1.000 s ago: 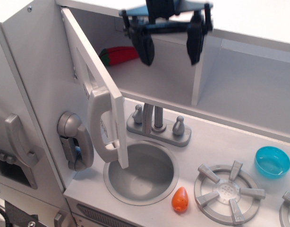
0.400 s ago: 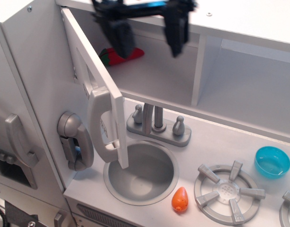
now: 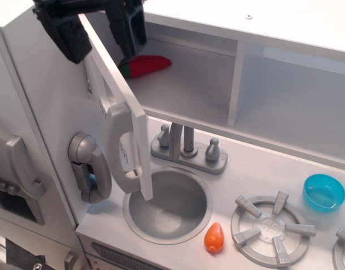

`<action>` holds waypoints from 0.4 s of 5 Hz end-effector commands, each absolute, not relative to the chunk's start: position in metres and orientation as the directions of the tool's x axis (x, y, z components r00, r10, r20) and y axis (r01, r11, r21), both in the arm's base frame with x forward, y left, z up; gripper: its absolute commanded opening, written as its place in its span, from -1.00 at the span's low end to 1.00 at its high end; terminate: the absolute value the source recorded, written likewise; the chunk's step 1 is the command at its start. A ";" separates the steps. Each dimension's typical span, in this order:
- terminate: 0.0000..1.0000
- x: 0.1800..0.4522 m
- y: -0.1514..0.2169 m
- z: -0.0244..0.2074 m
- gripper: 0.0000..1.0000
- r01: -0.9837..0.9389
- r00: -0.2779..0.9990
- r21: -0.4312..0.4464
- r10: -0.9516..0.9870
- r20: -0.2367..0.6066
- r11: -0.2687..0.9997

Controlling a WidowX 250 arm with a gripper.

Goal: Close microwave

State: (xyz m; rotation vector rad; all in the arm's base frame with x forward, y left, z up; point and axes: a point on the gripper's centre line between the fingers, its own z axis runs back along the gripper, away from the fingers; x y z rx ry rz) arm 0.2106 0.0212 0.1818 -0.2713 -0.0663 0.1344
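The microwave (image 3: pixel 189 90) is the white boxy compartment at the top of the toy kitchen. Its white door (image 3: pixel 113 104) stands wide open, swung out toward the camera, with the long grey handle (image 3: pixel 122 149) facing front. A red toy pepper (image 3: pixel 144 64) lies inside. My black gripper (image 3: pixel 99 28) is at the top left, open, straddling the door's top edge. One finger (image 3: pixel 66 34) is on the outer left side of the door. The other finger (image 3: pixel 130 25) is on the compartment side. I cannot tell if either finger touches the door.
A grey toy phone (image 3: pixel 88 169) hangs left of the round sink (image 3: pixel 168 205). The faucet (image 3: pixel 188 147) stands behind the sink. An orange toy vegetable (image 3: pixel 214 236), a grey burner (image 3: pixel 272 228) and a blue bowl (image 3: pixel 323 192) are on the counter. A doorless cubby (image 3: pixel 296 107) is at the right.
My gripper has moved left, from over the middle of the compartment to the door's top edge. The door has not moved.
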 end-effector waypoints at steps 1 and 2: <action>-1.00 0.191 0.065 0.169 1.00 -0.049 0.990 -0.225 0.078 0.120 0.973; -1.00 0.186 0.072 0.151 1.00 -0.028 0.993 -0.177 0.048 0.109 0.984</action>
